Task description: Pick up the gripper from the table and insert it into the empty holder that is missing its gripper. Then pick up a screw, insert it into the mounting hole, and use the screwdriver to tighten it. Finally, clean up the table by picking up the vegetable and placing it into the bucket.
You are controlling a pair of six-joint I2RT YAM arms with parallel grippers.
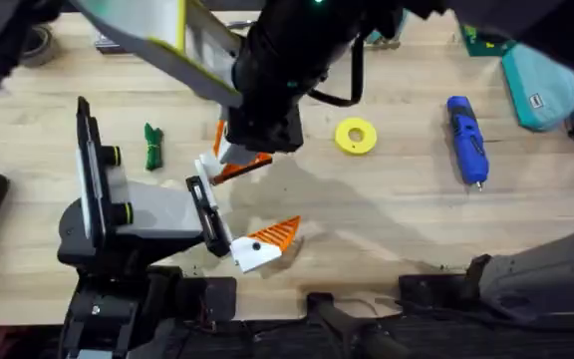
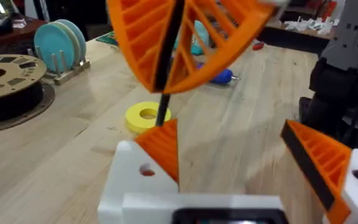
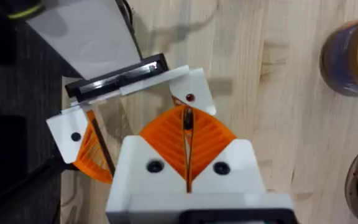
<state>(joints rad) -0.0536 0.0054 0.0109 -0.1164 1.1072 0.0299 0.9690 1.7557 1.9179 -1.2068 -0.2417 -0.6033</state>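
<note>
Right end effector (image 3: 187, 127) is clamped on a thin dark pin (image 2: 166, 68), probably the screw, over the holder (image 2: 129, 180), where the gripper (image 2: 163, 146) sits. Left end effector (image 2: 229, 134) stands close by. If the pin tilts, it may miss the mounting hole (image 3: 190, 98) and drop to the table (image 1: 387, 219). The screwdriver (image 1: 466, 140) lies toward 3 o'clock.

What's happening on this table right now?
The right arm's fingers are shut on a thin dark pin, probably a screw, held just over the white plastic holder, which already carries an orange ribbed wedge. The bright blue pen-shaped screwdriver and the small dark-green toy vegetable lie untouched on the wooden table.
</note>
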